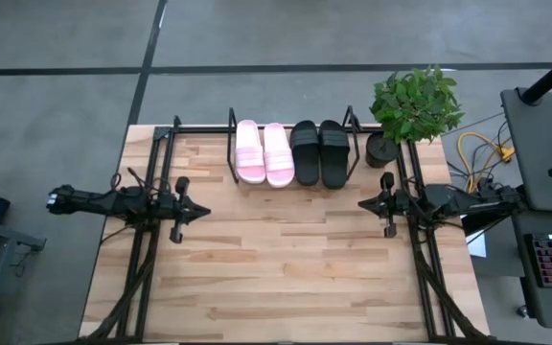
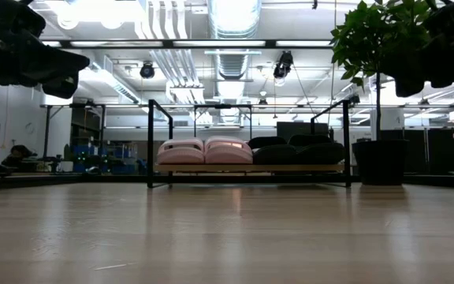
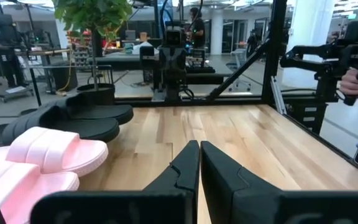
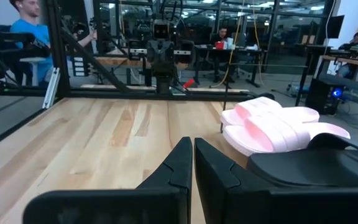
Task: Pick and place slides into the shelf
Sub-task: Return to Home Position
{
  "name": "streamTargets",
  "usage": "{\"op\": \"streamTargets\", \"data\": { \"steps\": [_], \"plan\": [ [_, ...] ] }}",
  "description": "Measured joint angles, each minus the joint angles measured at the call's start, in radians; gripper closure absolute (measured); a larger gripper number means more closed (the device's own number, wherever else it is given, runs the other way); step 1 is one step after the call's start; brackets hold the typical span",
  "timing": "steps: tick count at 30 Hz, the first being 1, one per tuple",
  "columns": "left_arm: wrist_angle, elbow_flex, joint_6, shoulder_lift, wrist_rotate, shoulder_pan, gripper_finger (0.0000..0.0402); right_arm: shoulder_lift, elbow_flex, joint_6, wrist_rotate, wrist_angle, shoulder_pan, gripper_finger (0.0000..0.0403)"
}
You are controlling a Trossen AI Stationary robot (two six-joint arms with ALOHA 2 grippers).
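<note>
Two pink slides [image 1: 264, 153] and two black slides [image 1: 319, 152] lie side by side, soles down, on the shelf [image 1: 233, 149] at the table's far edge, pink pair to the left. The low view shows them in a row on the shelf's board [image 2: 251, 167]. My left gripper [image 1: 202, 212] hovers shut at the table's left side, pointing right; its wrist view shows the fingers [image 3: 199, 163] together, pink slides [image 3: 36, 155] and black slides [image 3: 67, 118] beside them. My right gripper [image 1: 360, 203] hovers shut at the right side, pointing left [image 4: 192, 163]. Neither touches anything.
A potted plant [image 1: 412, 107] stands at the far right corner, just right of the shelf. Black arm frames [image 1: 147, 249] run along both table sides. Bare wood [image 1: 276, 259] lies between the grippers. People sit and stand in the room beyond the table.
</note>
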Motion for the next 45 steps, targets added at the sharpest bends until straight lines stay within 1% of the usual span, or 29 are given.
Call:
{"op": "streamTargets", "data": {
  "steps": [10, 15, 45],
  "plan": [
    [0.014, -0.001, -0.003, 0.008, 0.001, 0.001, 0.0402, 0.001, 0.000, -0.017, 0.000, 0.000, 0.000, 0.0394],
    [0.016, -0.001, -0.003, 0.007, -0.002, 0.001, 0.0402, 0.002, 0.000, 0.014, 0.000, 0.000, 0.000, 0.0394],
    [0.021, -0.001, -0.003, 0.018, 0.000, 0.001, 0.0402, 0.002, 0.000, 0.018, 0.000, 0.000, 0.000, 0.0394]
  ]
}}
